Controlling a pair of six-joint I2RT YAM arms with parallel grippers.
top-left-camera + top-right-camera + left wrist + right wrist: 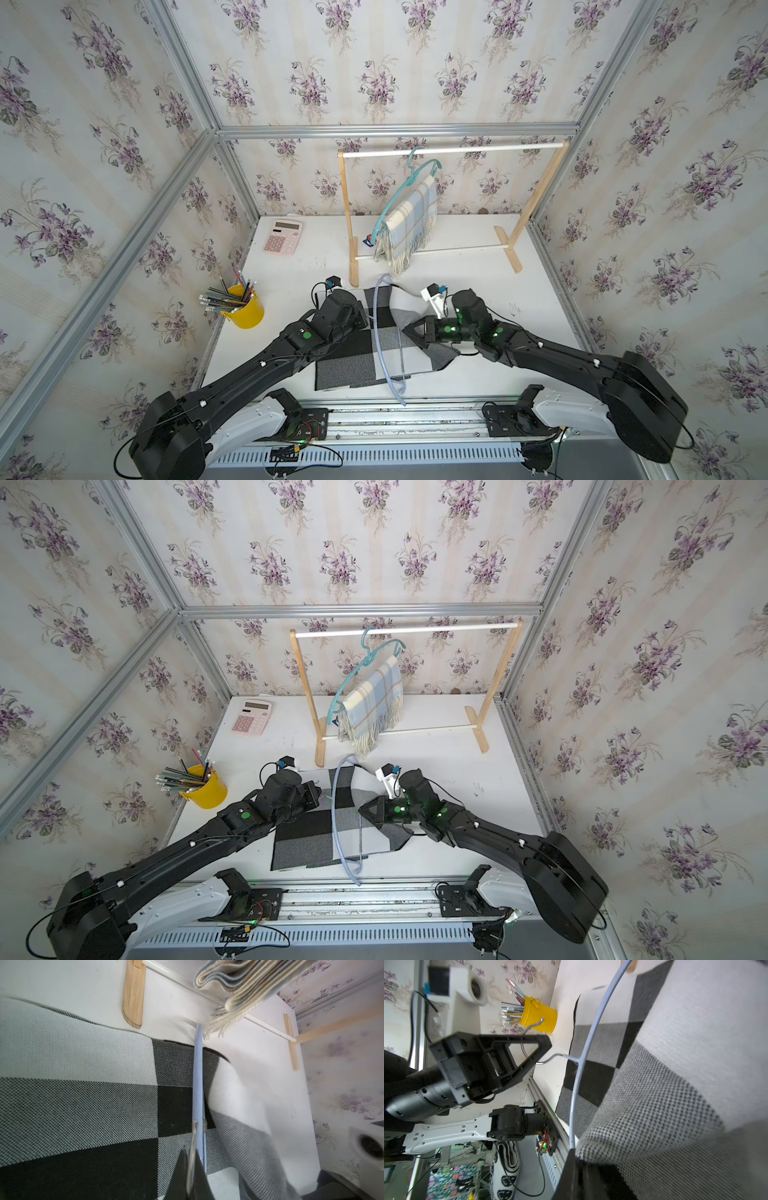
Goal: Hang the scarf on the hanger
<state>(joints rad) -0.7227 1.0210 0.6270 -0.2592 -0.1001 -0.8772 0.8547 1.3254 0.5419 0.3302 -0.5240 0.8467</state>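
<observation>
Where both top views look down on the white table (pixel 478 299), a black, grey and white checked scarf (pixel 353 357) lies at its near middle, under a thin pale blue hanger (pixel 376 332) held upright across it. The left gripper (pixel 365 319) meets it from the left, the right gripper (pixel 408 330) from the right. A yellow bucket of pencils (pixel 247 309) stands by the left edge, a pink calculator (pixel 282 237) far left. Far across, a wooden rack (pixel 345 208) carries a teal hanger (pixel 399 191) with a blue and cream plaid scarf (pixel 411 220), its fringe just beyond the pale blue hanger's far end. Bare tabletop lies right of the right arm.

From the left wrist, the left gripper's jaws sit pressed together by the hanger's bar, with the rack's foot (pixel 134 995) near the checked scarf's far edge.

The right wrist view shows the hanger's wire hook (pixel 550 1058) pinched in the left gripper, and the right gripper clamped on a raised fold of the checked scarf.
</observation>
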